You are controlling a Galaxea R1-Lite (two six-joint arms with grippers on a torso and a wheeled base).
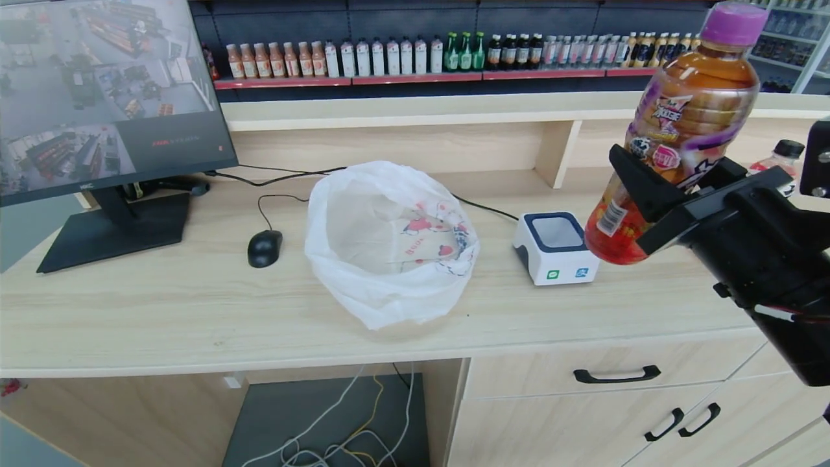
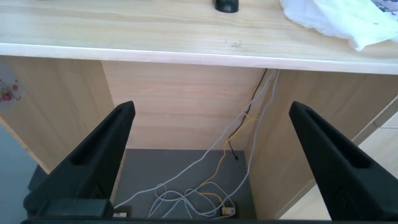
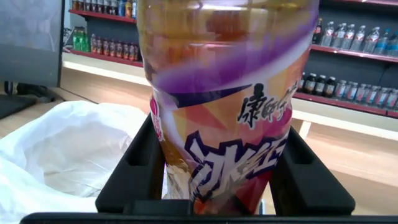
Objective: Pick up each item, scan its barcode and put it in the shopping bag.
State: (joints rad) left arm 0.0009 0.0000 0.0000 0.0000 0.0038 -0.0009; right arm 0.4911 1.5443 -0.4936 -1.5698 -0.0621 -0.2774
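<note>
A wide pale wooden counter (image 1: 162, 311) runs across in front of me, with a raised ledge along its back. A dark monitor (image 1: 97, 84) stands at its left end. The white shopping bag (image 1: 382, 305) sits mid-counter, its mouth open upward.

My left fingers (image 2: 99, 155) hang spread apart, holding nothing, just in front of the counter's front edge. Above the counter's right part, my right fingers (image 1: 642, 185) are clamped on a tea bottle (image 1: 687, 97) with a purple cap. It is held in the air and tilted, cap uppermost.

The bottle's base hangs just beside the small white scanner (image 1: 555, 250), which stands between bag and bottle with its window facing up. A white printed patch low on the bottle looks like the barcode, so I judge scanning is the step in hand. I should lower and roll the bottle until that patch squarely faces the window, without touching it.

The way left to the bag looks open, though I must clear the scanner's top and the bag's soft rim. A black mouse (image 1: 264, 248) lies left of the bag.
</note>
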